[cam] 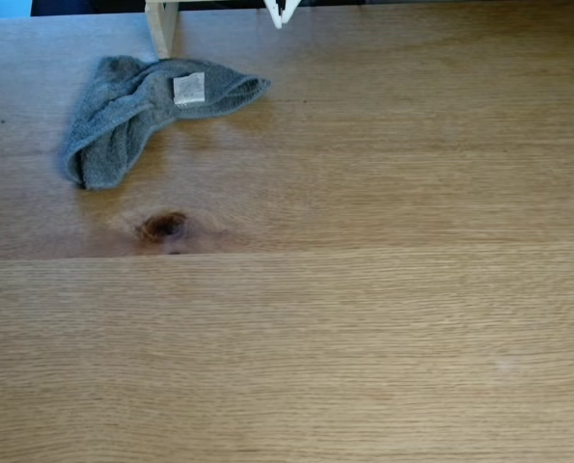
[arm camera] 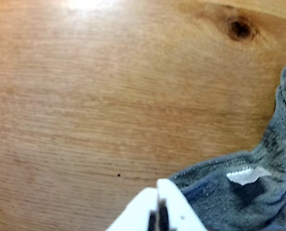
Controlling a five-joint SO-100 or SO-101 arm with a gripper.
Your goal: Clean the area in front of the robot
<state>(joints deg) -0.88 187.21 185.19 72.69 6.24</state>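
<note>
Here, one crumpled grey terry cloth (cam: 132, 111) with one white tag (cam: 189, 88) lay on the light-brown wooden tabletop (cam: 364, 318) near one dark oval knot (cam: 163, 226); the flat white gripper (arm camera: 158, 185) hovered with its tips pressed together, holding nothing.

Broad light-brown wooden tabletop (cam: 383, 328), fine-grained, with a plank seam running left to right across the middle of the fixed view. One dark oval knot (cam: 163, 226) just above that seam, toward nine o'clock from the picture's centre; same knot (arm camera: 240, 29) at about one o'clock in the wrist view. Grey terry cloth (cam: 132, 114) lying crumpled flat on the wood at about ten o'clock in the fixed view, directly above the knot and apart from it, a small white label (cam: 189, 88) on its upper fold. Cloth (arm camera: 258, 192) and label (arm camera: 246, 175) at about four o'clock in the wrist view. Pale wooden post (cam: 161, 27) standing on the tabletop at the cloth's far edge.
</note>
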